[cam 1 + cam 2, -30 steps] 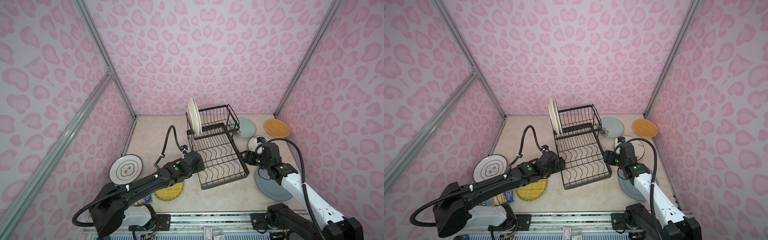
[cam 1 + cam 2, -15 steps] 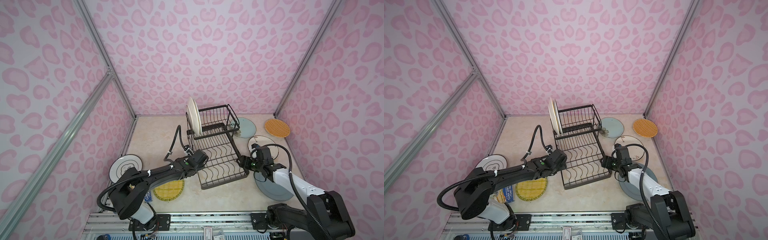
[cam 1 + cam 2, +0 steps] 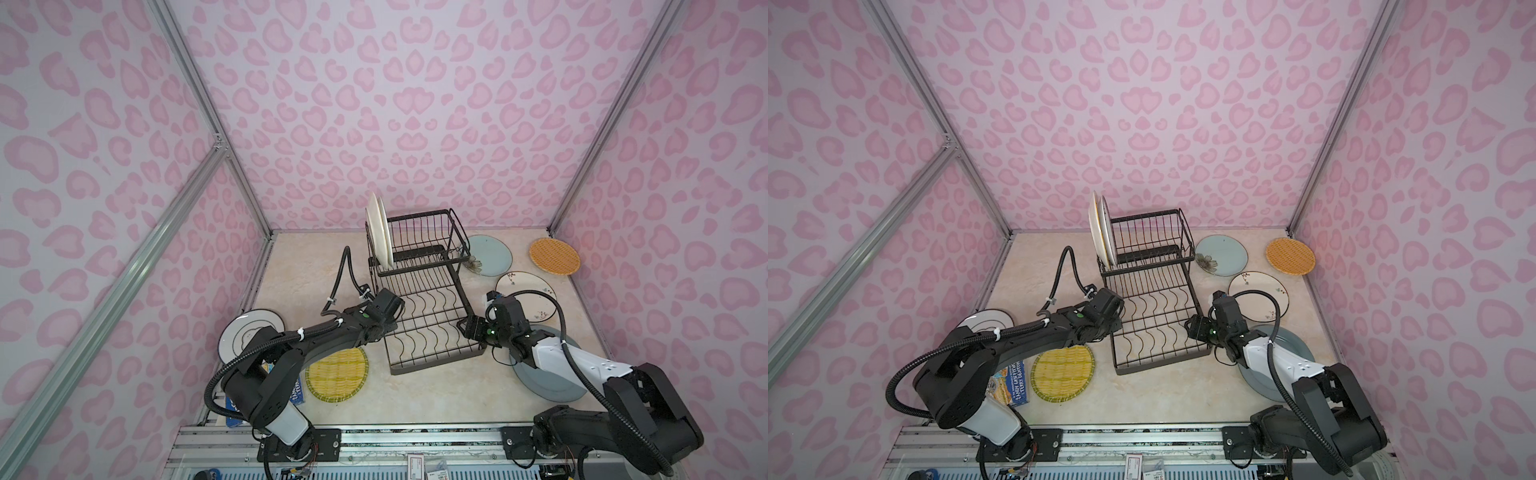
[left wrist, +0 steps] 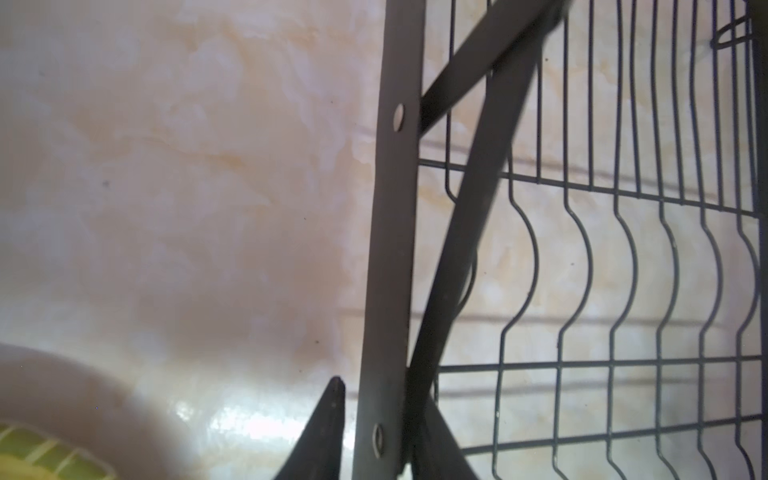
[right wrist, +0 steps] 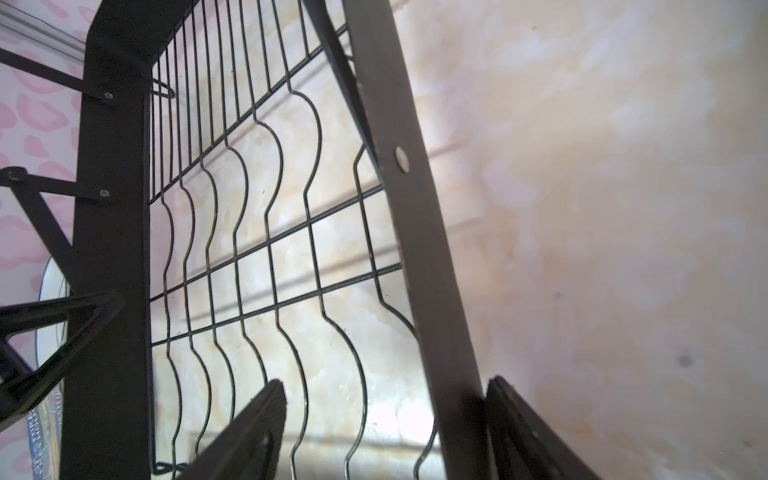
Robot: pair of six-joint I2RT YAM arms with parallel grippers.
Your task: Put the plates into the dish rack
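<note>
dish rack (image 3: 424,316) mid-table | two plates (image 3: 380,232) upright in its rear tier | box (image 3: 1013,382) front-left

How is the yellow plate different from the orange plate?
The yellow plate lies at the front, close beside the dish rack; the orange plate lies at the back right, well away from it. The left arm covers part of the yellow plate; the orange plate is fully in view. Both are round, woven-looking, flat on the table.
</note>
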